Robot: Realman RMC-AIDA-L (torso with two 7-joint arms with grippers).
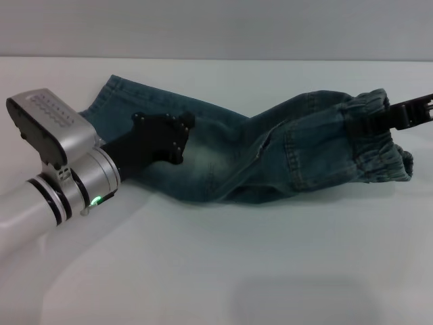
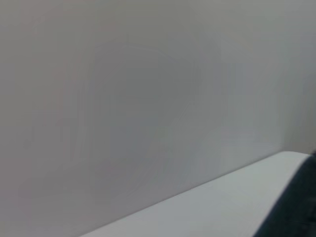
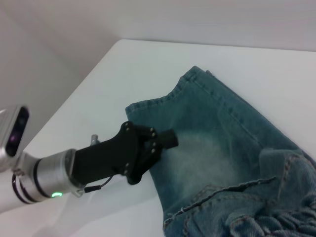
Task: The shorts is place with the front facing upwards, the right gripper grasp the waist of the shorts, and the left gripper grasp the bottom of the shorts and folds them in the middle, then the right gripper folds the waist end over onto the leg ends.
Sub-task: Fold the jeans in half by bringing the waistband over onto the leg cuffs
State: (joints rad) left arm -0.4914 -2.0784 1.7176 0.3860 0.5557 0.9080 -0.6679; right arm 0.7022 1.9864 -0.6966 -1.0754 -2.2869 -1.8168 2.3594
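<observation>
While the shorts (image 1: 257,152) lie lengthwise left-right on the counter (image 1: 216,271), your right tool (image 1: 389,115) looks clamped on the waist (image 1: 375,142) at right; left tool (image 1: 169,132) sits over the leg ends (image 1: 118,95), grip state unclear.

A white table (image 1: 216,271) fills the foreground, smooth and matte. Behind its far edge rises a plain pale grey wall (image 1: 216,27). Even, soft light casts faint shadows on the tabletop.

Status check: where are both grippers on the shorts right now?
Left gripper over the leg ends. Right gripper at the waist. Shorts lie across the table, bunched mid-length. Nothing in the way.
</observation>
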